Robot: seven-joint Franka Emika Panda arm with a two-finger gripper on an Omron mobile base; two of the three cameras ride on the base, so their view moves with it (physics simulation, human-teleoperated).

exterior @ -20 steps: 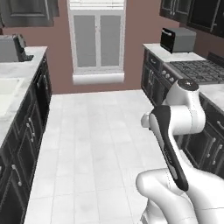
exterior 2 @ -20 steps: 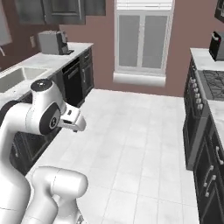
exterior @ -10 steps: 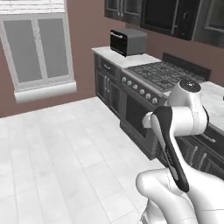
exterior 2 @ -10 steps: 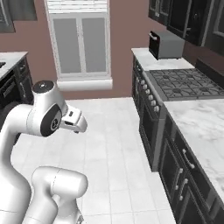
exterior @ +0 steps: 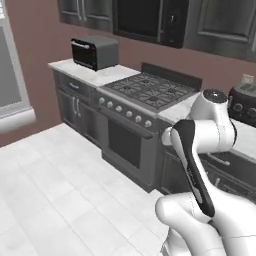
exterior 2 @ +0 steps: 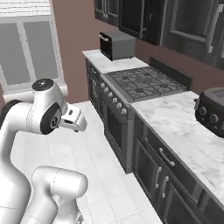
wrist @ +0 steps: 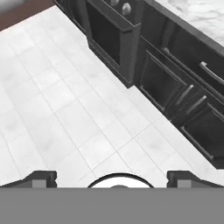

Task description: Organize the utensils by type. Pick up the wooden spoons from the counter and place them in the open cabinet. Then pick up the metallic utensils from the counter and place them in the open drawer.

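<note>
The white marble-look counter (exterior 2: 175,120) runs along the right wall, on both sides of a black stove, and shows again as counter (exterior: 102,76) and counter (wrist: 199,15). My gripper (wrist: 112,179) hangs over the white floor tiles in front of the lower cabinets. Its two dark fingertips (wrist: 41,177) stand far apart with nothing between them, so it is open. The arm is folded close to the base, hand (exterior 2: 73,120) pointing toward the cabinets. The wooden spoons, the metallic utensils, the open cabinet and the open drawer are out of view.
A black gas stove (exterior 2: 144,83) with an oven door below splits the counter. A dark toaster oven (exterior: 94,52) sits at the far end, a round dark appliance (exterior 2: 212,109) at the near end. Closed dark drawers and doors (wrist: 183,96) line the floor (wrist: 65,100).
The whole picture has swung: the base has turned right, from the window and aisle toward the stove side, which is now much closer. The gripper has stayed open.
</note>
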